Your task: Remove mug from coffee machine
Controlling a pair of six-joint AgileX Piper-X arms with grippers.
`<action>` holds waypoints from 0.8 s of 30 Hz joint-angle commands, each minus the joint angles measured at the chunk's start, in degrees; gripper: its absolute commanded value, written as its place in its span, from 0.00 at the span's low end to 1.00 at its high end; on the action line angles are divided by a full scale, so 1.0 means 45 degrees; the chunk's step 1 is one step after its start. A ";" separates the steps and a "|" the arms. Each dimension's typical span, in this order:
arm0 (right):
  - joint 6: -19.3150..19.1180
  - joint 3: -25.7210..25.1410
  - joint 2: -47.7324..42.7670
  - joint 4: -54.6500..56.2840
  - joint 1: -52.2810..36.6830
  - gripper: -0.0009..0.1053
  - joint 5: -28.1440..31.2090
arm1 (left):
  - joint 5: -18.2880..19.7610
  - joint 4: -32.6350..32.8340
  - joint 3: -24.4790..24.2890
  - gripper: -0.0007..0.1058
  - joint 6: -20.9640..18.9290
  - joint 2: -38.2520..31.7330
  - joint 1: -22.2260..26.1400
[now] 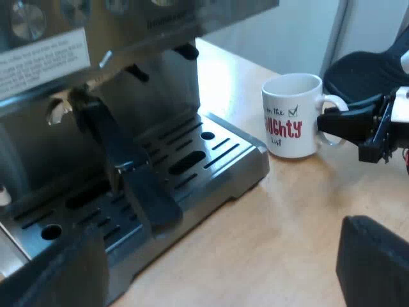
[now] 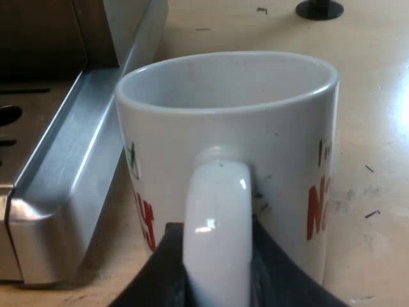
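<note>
A white mug [image 1: 292,115] with red lettering stands upright on the wooden table, just off the corner of the espresso machine's drip tray [image 1: 246,167]. My right gripper [image 1: 337,123] reaches in at the mug's handle. Up close, the mug [image 2: 243,115] is empty, and the right gripper [image 2: 217,259] is shut on its handle [image 2: 214,217], one black finger [image 2: 156,272] pressed against each side. My left gripper [image 1: 217,278] hangs open over the tray's edge with nothing between its fingers [image 1: 374,265].
The metal holder's dark handle [image 1: 124,163] sticks out of the espresso machine [image 1: 57,57] over the slotted tray. The tray's steel edge [image 2: 70,179] lies close beside the mug. A dark padded object [image 1: 364,70] sits beyond the mug. A small black disc [image 2: 319,9] rests farther off on the table.
</note>
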 commanded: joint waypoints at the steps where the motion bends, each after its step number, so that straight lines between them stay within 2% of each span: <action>1: -0.0190 -0.0148 0.0622 -0.1672 -0.0007 0.01 -0.0003 | 0.0226 -0.0440 -0.0002 0.82 0.0083 0.0009 -0.0068; 8: -0.0288 -0.0435 0.1782 -0.2334 -0.0007 0.01 0.0115 | 0.0226 -0.0413 -0.0002 0.82 0.0083 0.0009 -0.0068; 20: -0.0288 -0.1745 0.3646 -0.2096 -0.0007 0.01 0.0307 | 0.0273 -0.0413 -0.0002 0.82 0.0083 0.0009 -0.0068; 22: -0.0256 -0.1754 0.3796 -0.2100 -0.0007 0.04 0.0307 | 0.0273 -0.0413 -0.0002 0.82 0.0083 0.0009 -0.0068; 24: -0.0166 -0.1754 0.3942 -0.2100 -0.0007 0.19 0.0375 | 0.0273 -0.0413 -0.0002 0.82 0.0083 0.0009 -0.0068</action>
